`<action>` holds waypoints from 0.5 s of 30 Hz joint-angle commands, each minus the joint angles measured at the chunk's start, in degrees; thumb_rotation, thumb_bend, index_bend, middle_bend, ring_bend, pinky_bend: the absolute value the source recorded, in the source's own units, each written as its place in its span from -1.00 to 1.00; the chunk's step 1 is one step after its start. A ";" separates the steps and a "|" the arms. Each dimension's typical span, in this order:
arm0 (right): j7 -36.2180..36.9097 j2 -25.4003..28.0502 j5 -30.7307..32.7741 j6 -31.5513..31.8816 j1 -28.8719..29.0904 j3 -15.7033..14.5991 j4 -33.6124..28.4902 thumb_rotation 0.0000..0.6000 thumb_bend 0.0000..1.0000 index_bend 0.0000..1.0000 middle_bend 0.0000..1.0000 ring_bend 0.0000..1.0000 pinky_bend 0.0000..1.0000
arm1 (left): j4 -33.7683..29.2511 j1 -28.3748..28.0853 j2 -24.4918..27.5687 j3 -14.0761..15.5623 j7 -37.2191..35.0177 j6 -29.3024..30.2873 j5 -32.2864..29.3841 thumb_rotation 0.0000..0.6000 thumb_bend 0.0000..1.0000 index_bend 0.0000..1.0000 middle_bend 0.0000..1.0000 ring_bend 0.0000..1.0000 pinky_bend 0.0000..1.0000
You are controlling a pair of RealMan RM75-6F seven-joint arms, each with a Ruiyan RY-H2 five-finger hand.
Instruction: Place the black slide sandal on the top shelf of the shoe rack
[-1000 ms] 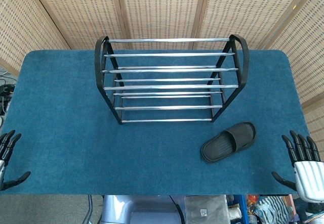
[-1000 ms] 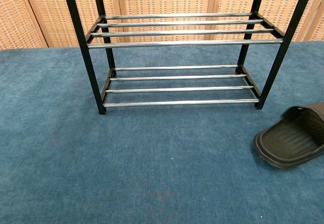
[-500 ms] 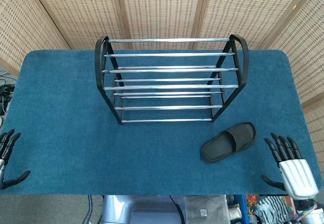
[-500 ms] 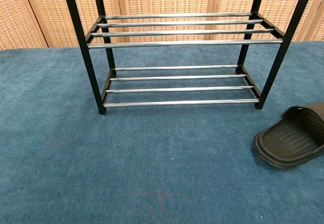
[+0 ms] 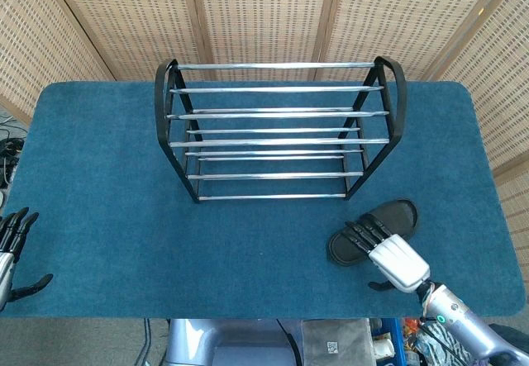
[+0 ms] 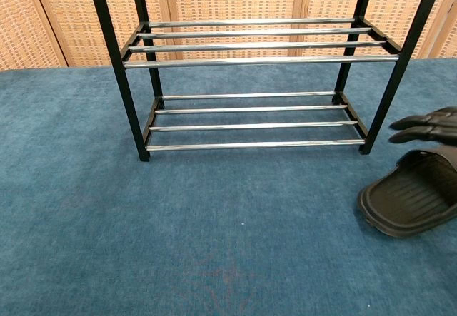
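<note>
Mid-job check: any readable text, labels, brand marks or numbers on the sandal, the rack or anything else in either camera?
Black slide sandal: no readable text in either view.
Shoe rack: plain chrome bars and black frame, no label.
Right hand above the sandal, and left hand at the table edge: no markings visible.
Grey panel below the table edge in the head view: carries a small white sticker with dark marks, too small to read.

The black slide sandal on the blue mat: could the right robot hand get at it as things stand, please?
Probably yes: the right robot hand hovers open just above the black slide sandal, with nothing between them, and the metal shoe rack stands clear behind.
</note>
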 commanded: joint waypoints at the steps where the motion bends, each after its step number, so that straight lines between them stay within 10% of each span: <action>1: -2.77 -3.42 2.06 -6.45 4.30 0.87 1.87 1.00 -1.00 -1.00 -1.00 -1.00 -1.00 | -0.13 -0.41 -0.17 -0.23 0.55 -0.76 -0.65 1.00 -0.66 -1.00 -1.00 -1.00 -1.00; 15: -6.48 -9.53 10.48 -19.45 11.77 1.36 9.32 1.00 -1.00 -1.00 -1.00 -1.00 -1.00 | -0.56 -1.34 -0.45 -0.76 1.77 -2.75 -2.77 1.00 -0.66 -1.00 -1.00 -1.00 -1.00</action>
